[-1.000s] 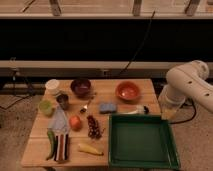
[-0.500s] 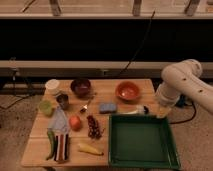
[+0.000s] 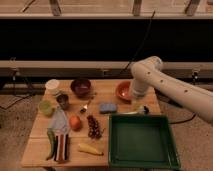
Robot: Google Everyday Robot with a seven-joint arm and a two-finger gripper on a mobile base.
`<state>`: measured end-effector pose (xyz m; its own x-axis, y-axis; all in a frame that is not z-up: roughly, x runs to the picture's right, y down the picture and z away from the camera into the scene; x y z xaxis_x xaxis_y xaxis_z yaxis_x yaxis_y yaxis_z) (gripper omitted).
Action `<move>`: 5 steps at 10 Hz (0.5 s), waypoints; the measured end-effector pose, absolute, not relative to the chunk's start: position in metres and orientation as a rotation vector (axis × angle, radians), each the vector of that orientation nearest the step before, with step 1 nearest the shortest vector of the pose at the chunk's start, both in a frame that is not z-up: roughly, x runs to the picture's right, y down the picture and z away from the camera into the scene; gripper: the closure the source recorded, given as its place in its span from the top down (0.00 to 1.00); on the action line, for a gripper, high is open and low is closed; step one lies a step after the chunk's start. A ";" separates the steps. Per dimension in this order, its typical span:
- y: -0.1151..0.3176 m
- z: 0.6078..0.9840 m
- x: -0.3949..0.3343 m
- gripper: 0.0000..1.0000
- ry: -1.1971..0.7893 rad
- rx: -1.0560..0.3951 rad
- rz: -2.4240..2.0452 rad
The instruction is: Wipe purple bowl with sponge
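The purple bowl [image 3: 81, 87] stands at the back of the wooden table [image 3: 115, 84], left of centre. The light-blue sponge [image 3: 107, 107] lies flat near the table's middle, to the right of and in front of the purple bowl. My white arm [image 3: 150, 75] reaches in from the right and bends down over the table's right side. My gripper [image 3: 140, 108] hangs well above the table, just behind the green tray, to the right of the sponge and in front of the orange bowl. It holds nothing that I can see.
An orange-red bowl [image 3: 123, 91] is partly behind the arm. A green tray [image 3: 144, 160] fills the front right. At left are a white cup [image 3: 52, 86], green cup [image 3: 46, 107], grey cup [image 3: 63, 101], cloth [image 3: 59, 122], orange fruit [image 3: 75, 122], grapes [image 3: 93, 126] and banana [image 3: 90, 148].
My arm has swung left from beyond the table's right edge to over its right side. The gripper has come closer to the sponge. The objects have not moved.
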<state>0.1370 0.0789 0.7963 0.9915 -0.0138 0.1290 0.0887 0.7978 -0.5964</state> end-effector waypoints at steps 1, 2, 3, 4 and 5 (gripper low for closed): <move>0.077 0.809 0.128 0.65 -0.126 -0.649 -0.069; 0.073 0.825 0.114 0.65 -0.137 -0.649 -0.083; 0.069 0.846 0.096 0.65 -0.149 -0.652 -0.100; 0.068 0.860 0.081 0.65 -0.164 -0.657 -0.113; 0.070 0.867 0.076 0.65 -0.167 -0.662 -0.122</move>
